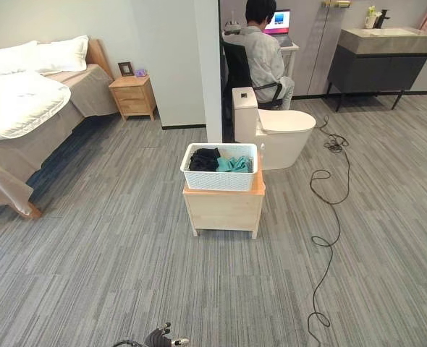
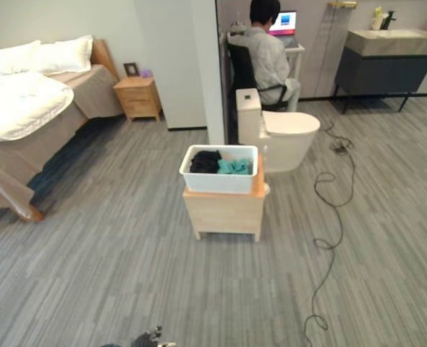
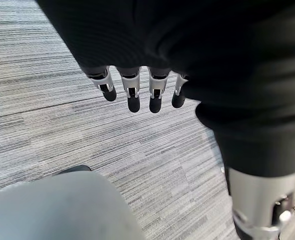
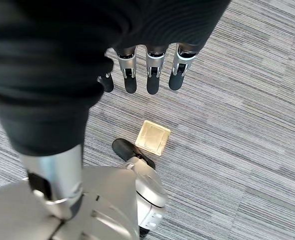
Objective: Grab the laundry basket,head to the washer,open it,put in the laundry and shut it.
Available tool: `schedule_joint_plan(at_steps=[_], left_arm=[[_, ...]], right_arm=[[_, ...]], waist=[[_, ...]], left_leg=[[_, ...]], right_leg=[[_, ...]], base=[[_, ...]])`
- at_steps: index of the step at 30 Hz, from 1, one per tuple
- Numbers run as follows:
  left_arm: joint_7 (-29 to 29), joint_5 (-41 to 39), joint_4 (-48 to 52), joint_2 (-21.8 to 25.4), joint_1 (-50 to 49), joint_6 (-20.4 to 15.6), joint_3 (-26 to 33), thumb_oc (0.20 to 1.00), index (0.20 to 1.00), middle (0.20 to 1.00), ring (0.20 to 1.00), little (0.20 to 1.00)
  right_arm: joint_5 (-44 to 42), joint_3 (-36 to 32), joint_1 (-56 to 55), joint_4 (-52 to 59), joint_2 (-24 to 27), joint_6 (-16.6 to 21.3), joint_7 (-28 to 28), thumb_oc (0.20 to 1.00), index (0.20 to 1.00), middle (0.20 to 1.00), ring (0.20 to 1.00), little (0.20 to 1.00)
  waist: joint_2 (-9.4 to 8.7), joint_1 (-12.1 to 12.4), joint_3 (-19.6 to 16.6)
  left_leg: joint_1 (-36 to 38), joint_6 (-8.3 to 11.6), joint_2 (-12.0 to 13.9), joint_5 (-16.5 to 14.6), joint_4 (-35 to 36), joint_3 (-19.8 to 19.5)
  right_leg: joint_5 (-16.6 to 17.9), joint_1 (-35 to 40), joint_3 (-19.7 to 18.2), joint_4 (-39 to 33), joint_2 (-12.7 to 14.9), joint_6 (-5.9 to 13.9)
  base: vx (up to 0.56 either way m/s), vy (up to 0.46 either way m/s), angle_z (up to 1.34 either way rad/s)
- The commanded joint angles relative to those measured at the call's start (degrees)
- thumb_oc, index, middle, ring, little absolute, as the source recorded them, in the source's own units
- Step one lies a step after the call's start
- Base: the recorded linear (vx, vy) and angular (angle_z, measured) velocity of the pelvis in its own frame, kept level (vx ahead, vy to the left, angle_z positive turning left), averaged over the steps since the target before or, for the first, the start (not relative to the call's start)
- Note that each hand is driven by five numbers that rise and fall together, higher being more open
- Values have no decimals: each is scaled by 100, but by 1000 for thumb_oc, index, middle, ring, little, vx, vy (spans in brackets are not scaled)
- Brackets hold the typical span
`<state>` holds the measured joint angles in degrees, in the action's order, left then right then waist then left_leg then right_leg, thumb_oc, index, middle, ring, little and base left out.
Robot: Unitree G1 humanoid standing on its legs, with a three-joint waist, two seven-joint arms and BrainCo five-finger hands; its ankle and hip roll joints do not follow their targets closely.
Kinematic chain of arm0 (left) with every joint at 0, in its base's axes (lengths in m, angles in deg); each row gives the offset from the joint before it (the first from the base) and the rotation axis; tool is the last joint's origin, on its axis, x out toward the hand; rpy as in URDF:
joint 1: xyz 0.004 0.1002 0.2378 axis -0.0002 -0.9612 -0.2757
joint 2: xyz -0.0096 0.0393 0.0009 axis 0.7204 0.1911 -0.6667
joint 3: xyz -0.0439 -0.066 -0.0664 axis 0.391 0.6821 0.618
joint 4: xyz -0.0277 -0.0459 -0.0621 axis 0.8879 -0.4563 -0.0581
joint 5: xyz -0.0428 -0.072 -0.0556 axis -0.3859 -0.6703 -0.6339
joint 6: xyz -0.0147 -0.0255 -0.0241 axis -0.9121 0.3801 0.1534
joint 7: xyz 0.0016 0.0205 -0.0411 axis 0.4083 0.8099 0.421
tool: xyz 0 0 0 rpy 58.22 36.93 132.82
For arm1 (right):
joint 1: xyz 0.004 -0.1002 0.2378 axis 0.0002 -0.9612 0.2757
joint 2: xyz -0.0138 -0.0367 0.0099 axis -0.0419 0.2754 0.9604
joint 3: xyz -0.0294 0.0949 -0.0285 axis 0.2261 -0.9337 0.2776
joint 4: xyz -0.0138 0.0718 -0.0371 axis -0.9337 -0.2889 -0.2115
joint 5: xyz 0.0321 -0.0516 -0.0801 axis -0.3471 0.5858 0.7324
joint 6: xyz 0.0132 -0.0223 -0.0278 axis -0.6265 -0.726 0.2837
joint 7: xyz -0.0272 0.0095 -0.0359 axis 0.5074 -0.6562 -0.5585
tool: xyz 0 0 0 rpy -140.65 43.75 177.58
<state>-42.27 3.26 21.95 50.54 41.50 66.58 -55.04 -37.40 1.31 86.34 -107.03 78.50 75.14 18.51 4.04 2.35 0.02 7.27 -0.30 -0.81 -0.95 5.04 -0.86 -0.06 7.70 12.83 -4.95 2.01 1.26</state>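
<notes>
My left hand point(image 3: 137, 90) hangs at my side, fingers point(image 3: 134, 97) straight and relaxed, clamped on nothing. Same with my right hand point(image 4: 147, 75), fingers point(image 4: 153, 80) loose over bare carpet. The white laundry basket point(image 1: 219, 176) sits well ahead of both, on a small wooden desk point(image 1: 224, 210), dark and teal clothes point(image 1: 218, 160) heaped inside. I'd judge it light, the plastic walls stiff but a little flexible, the load soft. Best hold: the rim at its two short ends, one hand each.
</notes>
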Motion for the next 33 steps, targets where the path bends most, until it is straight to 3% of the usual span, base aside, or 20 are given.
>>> schedule_joint_plan(at_steps=[1,33], left_arm=[[94,-14,-262,10,405,-198,39,1000,1000,1000,1000,1000],[213,-146,-592,184,423,-196,291,1000,1000,1000,1000,1000]], right_arm=[[-11,220,290,-398,-133,121,-24,1000,1000,1000,1000,1000],[-156,360,243,-165,-201,198,41,1000,1000,1000,1000,1000]], waist=[[-265,120,-11],[-438,100,-46]], left_leg=[[-169,321,315,-80,-4,127],[-137,338,348,-95,-4,191]], right_leg=[[-64,27,-417,-5,682,616],[-56,23,-469,-5,631,597]], base=[[0,0,0],[0,0,0]])
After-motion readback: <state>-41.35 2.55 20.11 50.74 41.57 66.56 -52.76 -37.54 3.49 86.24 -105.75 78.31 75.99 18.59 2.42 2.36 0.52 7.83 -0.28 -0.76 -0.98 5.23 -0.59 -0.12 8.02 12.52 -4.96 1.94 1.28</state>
